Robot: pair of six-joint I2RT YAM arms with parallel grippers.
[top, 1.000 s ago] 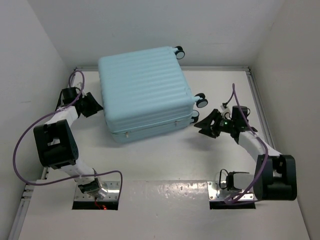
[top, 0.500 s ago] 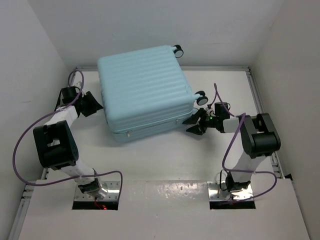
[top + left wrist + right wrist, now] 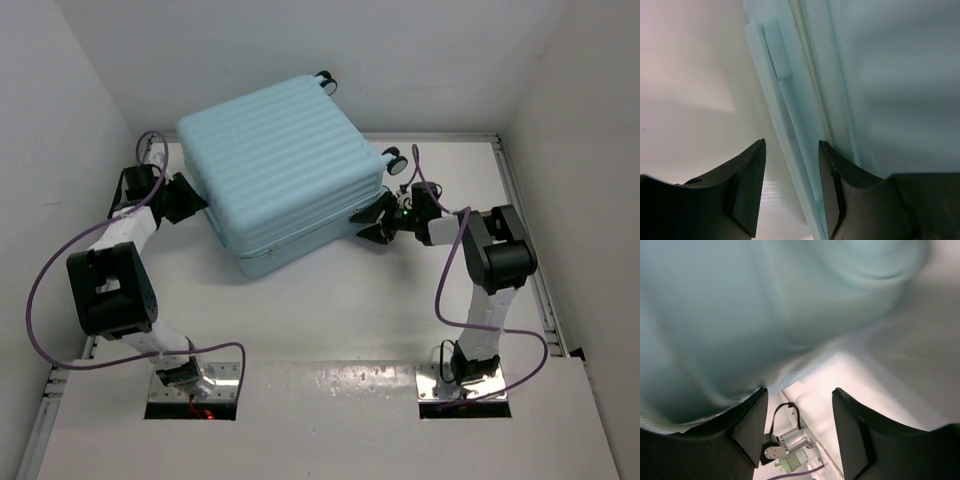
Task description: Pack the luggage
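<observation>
the luggage (image 3: 280,170) lies shut and flat, skewed, at the far middle of the table (image 3: 330,320). the left gripper (image 3: 791,145) is open with the side rim between its fingers, and the right gripper (image 3: 800,392) is open and empty at the opposite corner. with neither clamped, an uneven push could spin the smooth shell away or make the fingers skid off.

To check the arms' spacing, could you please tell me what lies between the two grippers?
Only the closed luggage, seen in the top external view: the left gripper is at its left side, the right gripper at its right side.
</observation>
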